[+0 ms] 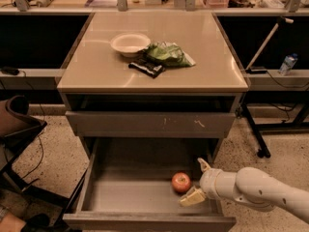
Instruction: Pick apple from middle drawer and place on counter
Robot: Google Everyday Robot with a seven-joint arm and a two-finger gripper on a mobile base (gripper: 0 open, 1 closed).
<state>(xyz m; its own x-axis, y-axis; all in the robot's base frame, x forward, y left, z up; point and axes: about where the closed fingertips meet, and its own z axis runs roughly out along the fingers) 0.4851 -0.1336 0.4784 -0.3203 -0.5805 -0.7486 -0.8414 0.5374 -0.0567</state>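
The apple [181, 182] is small and red-orange and lies on the grey floor of the open middle drawer [125, 195], right of its centre. My gripper [197, 181] reaches into the drawer from the right on a white arm. One finger [192, 197] lies low by the apple's right side and the other [203, 165] points up behind it. The fingers stand apart and the apple sits just left of them, not held. The tan counter [203, 57] tops the cabinet above.
On the counter sit a white bowl [130, 43], a green chip bag [168, 54] and a dark snack packet [146, 67]. A shallower scratched drawer [149, 124] overhangs the middle drawer. A chair [17, 129] stands at left, a metal stand [256, 129] at right.
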